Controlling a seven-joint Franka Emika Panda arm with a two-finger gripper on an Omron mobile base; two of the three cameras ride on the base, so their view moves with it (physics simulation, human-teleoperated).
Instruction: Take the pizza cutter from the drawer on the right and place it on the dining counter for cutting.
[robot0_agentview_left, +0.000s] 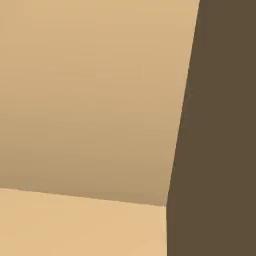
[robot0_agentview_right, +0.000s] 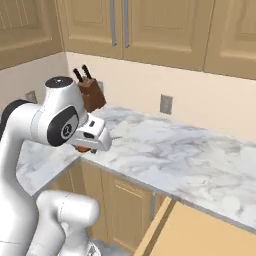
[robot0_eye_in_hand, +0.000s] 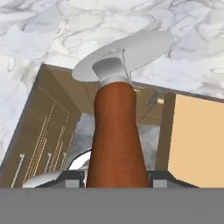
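carrying looks like the step in hand: the pizza cutter (robot0_eye_in_hand: 114, 127), a slim utensil with a reddish-brown handle, a grey neck and a flat round grey blade, stands up between the two dark fingers (robot0_eye_in_hand: 72, 178), which are closed on the base of its handle. in the hand view its blade points out over white-and-grey marble, with closed wooden cabinet fronts and the grey floor below it. in the right base view the white arm's gripper (robot0_agentview_right: 86, 148) hangs at the front edge of a marble surface (robot0_agentview_right: 170, 155), a bit of reddish-brown showing under the hand, and the light tan wooden drawer (robot0_agentview_right: 200, 230) stands open at the lower right, apart from the hand.

next, i judge, the cutter must travel to the dining counter and be lowered flat before the fingers let go.

hard to make out: the fingertips are cut off low in the hand view, and the left base view gives plain tan panels and a dark band, too close to identify.
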